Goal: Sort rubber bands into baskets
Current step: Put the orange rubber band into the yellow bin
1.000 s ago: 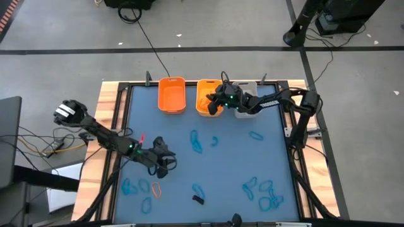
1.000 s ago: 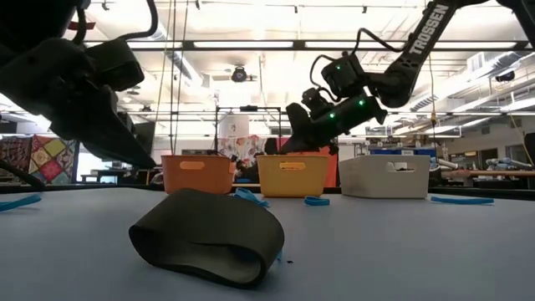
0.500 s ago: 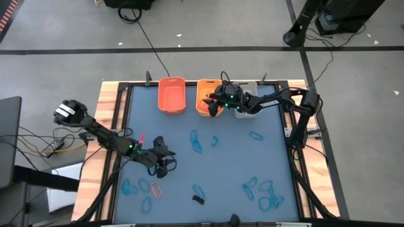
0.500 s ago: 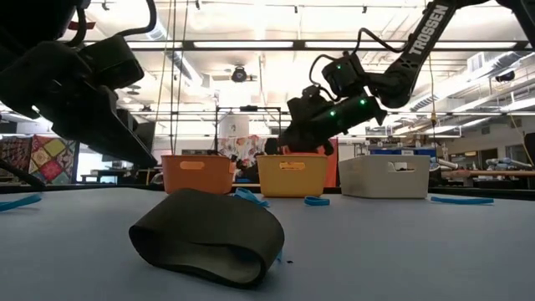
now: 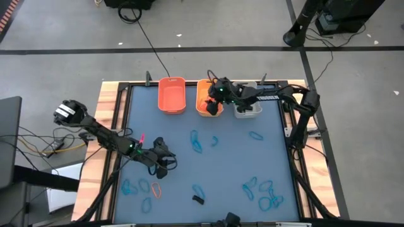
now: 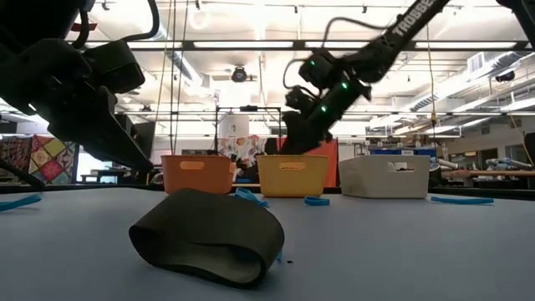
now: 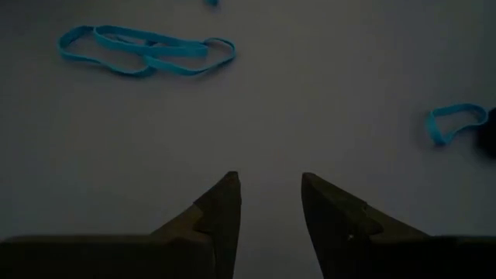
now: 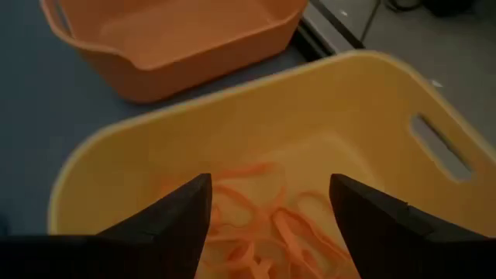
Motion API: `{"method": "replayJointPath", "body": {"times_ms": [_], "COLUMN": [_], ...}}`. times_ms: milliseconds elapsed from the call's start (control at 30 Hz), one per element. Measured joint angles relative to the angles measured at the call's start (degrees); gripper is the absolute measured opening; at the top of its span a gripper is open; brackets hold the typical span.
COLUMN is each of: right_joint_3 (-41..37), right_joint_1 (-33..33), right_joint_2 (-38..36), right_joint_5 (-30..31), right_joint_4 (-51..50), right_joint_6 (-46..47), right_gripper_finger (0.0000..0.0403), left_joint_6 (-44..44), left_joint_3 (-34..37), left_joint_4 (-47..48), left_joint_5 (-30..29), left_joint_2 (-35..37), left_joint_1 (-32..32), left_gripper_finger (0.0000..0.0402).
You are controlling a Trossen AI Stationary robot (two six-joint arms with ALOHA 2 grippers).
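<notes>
The three baskets stand in a row at the table's far edge: orange (image 5: 172,94), yellow-orange (image 5: 204,94) and grey-white (image 5: 247,108). My right gripper (image 8: 270,190) hangs open over the yellow-orange basket (image 8: 364,132), above the orange rubber bands (image 8: 267,221) lying in it. My left gripper (image 7: 270,186) hovers open and empty above the table's left half (image 5: 165,165). Blue rubber bands (image 5: 196,142), an orange one (image 5: 156,188) and a black one (image 5: 198,200) lie loose on the table. The low view has the black band (image 6: 209,237) close up.
More blue bands (image 5: 255,135) lie in a cluster near the front right (image 5: 264,192), near the front left (image 5: 130,187) and below the grey-white basket. The orange basket (image 8: 178,39) sits right beside the yellow-orange one. Bare blue mat lies across the table's middle.
My right gripper has kept about the same height above the yellow-orange basket and its wrist has tipped, staying over the same basket. My left arm has kept still.
</notes>
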State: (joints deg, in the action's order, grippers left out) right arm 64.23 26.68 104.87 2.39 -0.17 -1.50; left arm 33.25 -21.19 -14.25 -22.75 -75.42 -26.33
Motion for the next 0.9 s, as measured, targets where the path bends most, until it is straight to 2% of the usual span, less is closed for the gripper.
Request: {"method": "replayJointPath", "body": {"times_ms": [133, 267, 433, 700, 900], "right_joint_3": [4.32, 5.17, 5.19, 3.90, 3.90], "right_joint_1": [-1.15, -2.53, -5.91, -16.38, -25.25], "right_joint_2": [-0.01, -0.34, -2.27, -6.62, -7.78], "right_joint_5": [2.31, 2.67, 5.65, 12.21, 15.49], "right_joint_4": [-6.68, -9.20, -11.61, -15.99, -17.58], "right_joint_6": [3.13, 5.86, 7.69, 11.68, 15.75], "right_gripper_finger": [0.0267, 0.0263, 0.0247, 0.0222, 0.0215], "left_joint_6": [1.04, 4.02, 7.69, 8.64, 5.83], "left_joint_3": [0.00, 0.00, 0.00, -1.06, -7.20], "left_joint_4": [0.87, 4.46, 10.97, 15.97, 27.64], "left_joint_5": [2.58, 4.46, 12.21, 20.42, 25.43], "left_joint_2": [0.00, 0.07, 0.09, 0.33, 0.13], "left_joint_1": [0.02, 0.04, -0.03, -2.99, -7.49], "left_gripper_finger": [0.0142, 0.0142, 0.0142, 0.0142, 0.0142]}}
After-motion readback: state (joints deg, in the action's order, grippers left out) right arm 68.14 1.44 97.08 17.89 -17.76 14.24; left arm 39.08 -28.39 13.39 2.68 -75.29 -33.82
